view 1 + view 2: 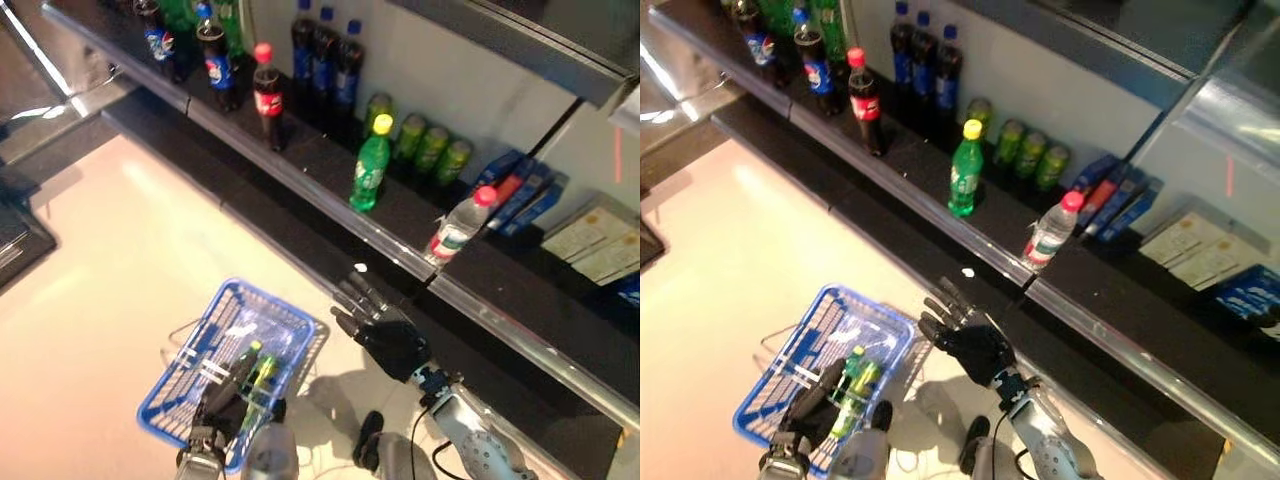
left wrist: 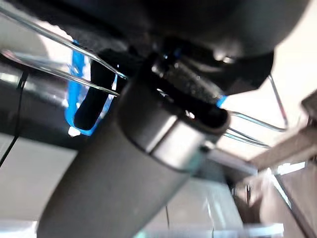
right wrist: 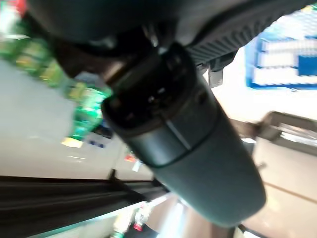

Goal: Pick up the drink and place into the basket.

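My left hand [image 1: 228, 392] is shut on the thin wire handles of the blue basket [image 1: 200, 340], which hangs low at the left. A green drink [image 1: 262, 372] lies in the basket; it also shows in the right eye view [image 1: 858, 385]. My right hand [image 1: 385, 330] is open and empty, fingers straight, just right of the basket and below the shelf edge. On the shelf stand a green bottle with a yellow cap [image 1: 370, 165], a clear water bottle with a red cap [image 1: 458, 228] and a cola bottle [image 1: 267, 97].
The long dark shelf [image 1: 330, 205] runs from upper left to lower right. It holds dark and blue bottles [image 1: 322, 60] at the back, green cans [image 1: 430, 145], blue boxes [image 1: 520, 190] and pale cartons [image 1: 590, 245]. Pale floor [image 1: 130, 240] lies to the left.
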`<state>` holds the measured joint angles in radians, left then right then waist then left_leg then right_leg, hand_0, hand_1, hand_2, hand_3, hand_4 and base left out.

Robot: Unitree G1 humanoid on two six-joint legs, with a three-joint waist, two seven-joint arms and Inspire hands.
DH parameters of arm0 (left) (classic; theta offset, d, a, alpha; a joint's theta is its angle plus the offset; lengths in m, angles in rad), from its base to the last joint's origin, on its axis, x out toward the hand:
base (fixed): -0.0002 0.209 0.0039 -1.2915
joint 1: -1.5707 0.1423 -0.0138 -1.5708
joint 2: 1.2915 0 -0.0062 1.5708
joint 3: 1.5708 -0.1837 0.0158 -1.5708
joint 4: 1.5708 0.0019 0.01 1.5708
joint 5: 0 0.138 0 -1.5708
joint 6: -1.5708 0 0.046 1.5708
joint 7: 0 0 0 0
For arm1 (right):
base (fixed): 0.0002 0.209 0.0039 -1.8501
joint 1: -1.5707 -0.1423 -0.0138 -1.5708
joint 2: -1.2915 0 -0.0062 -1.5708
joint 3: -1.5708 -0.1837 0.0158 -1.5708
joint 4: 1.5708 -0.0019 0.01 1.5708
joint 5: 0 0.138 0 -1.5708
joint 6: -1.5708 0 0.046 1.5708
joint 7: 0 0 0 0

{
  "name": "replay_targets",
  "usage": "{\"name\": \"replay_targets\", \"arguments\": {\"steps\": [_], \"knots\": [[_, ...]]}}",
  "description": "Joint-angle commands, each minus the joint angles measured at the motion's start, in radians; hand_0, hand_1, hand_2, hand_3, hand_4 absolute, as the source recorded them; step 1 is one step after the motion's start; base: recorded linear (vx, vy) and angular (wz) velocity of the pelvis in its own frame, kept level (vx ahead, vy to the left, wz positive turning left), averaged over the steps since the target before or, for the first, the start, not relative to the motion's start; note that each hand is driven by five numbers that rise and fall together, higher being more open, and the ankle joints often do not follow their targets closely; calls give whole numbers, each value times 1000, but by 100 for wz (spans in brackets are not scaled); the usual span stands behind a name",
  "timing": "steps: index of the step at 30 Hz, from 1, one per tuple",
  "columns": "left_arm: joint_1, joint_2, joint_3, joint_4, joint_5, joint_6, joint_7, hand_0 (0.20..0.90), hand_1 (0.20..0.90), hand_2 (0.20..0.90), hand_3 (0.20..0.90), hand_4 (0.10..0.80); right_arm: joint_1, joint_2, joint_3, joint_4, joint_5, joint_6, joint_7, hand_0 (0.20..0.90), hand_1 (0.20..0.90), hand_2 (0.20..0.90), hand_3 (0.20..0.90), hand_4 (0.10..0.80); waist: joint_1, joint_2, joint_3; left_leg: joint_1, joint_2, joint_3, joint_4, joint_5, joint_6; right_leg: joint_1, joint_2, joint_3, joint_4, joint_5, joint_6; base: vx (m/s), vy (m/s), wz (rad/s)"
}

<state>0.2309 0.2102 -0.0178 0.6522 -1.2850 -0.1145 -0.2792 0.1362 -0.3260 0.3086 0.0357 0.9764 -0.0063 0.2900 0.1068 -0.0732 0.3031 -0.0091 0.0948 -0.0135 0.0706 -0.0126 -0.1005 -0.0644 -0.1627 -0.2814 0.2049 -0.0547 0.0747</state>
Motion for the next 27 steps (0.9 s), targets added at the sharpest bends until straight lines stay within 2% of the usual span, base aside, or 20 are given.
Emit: {"name": "replay_targets", "arguments": {"steps": [1,3,4,6,9,13,16,18,20,21,22,23,27], "knots": [[-31,-20,30,-93,-52,-94,-11,300,300,300,200,100,51,18,-55,28,-125,-135,-69,900,900,900,900,800,-35,9,-123,9,-39,72,-85,66,51,103,6,114,-141,58,54,19,27,-30],[-49,-27,41,-38,-47,-107,23,300,300,300,200,100,74,24,-69,91,-214,-152,-156,900,900,900,900,800,-57,11,-135,18,-41,55,-102,66,56,106,28,156,-143,49,45,30,18,-11],[-62,-32,43,-12,-41,-107,41,300,300,300,200,100,87,28,-80,134,-251,-155,-215,900,900,900,900,800,-72,13,-141,20,-45,37,-109,69,60,106,53,191,-139,40,33,39,-2,27],[-77,-34,45,14,-31,-104,60,300,300,300,200,100,94,33,-90,184,-294,-171,-283,900,900,900,900,800,-85,15,-140,22,-52,13,-113,71,63,108,79,214,-135,28,18,32,-44,63],[-92,-39,67,58,-18,-123,81,300,300,300,200,100,76,35,-89,297,-395,-148,-375,900,900,900,900,800,-72,12,-131,22,-56,-18,-113,74,56,122,94,190,-143,23,3,-10,-99,69],[-84,-54,120,89,-77,-135,67,300,300,300,200,100,32,41,-77,410,-448,-61,-422,900,900,900,900,800,-36,18,-109,10,-32,-21,-131,107,27,147,97,153,-185,38,-2,-30,-57,10],[-109,-66,145,122,-104,-135,95,300,300,300,200,100,-2,37,-72,493,-461,-18,-464,900,900,900,900,800,-26,24,-90,-33,-8,42,-104,123,7,153,91,104,-192,40,-7,-64,28,21],[-134,-73,155,136,-103,-115,132,300,300,300,200,100,4,42,-89,541,-431,-3,-505,900,900,900,900,800,-42,23,-80,-67,10,154,-27,114,-3,151,76,47,-178,39,-13,-42,84,84],[-157,-80,148,144,-72,-100,160,300,300,300,200,100,14,49,-119,606,-404,-15,-520,900,900,900,900,800,-75,18,-70,-84,45,293,60,87,-1,151,56,-12,-151,33,-22,41,155,119],[-165,-81,146,150,-58,-96,178,300,300,300,200,100,21,54,-133,642,-394,-27,-518,900,900,900,900,800,-91,16,-72,-71,59,344,79,58,-7,158,46,-24,-140,18,-16,151,220,135],[-170,-84,147,160,-40,-92,188,300,300,300,200,100,24,62,-149,698,-382,-53,-509,900,900,900,900,800,-103,15,-71,-54,66,389,83,44,0,162,36,-39,-131,18,-11,159,244,123],[-173,-87,147,169,-33,-94,192,300,300,300,200,100,19,67,-157,743,-377,-70,-499,900,900,900,900,800,-107,14,-65,-47,58,414,83,47,19,159,25,-49,-126,33,-10,170,277,127],[-173,-83,166,222,29,-103,173,300,300,300,200,100,12,93,-186,897,-433,-79,-462,900,900,900,900,800,-103,5,-75,-11,0,402,103,-16,66,171,-35,-8,-92,41,40,245,264,69]]}}
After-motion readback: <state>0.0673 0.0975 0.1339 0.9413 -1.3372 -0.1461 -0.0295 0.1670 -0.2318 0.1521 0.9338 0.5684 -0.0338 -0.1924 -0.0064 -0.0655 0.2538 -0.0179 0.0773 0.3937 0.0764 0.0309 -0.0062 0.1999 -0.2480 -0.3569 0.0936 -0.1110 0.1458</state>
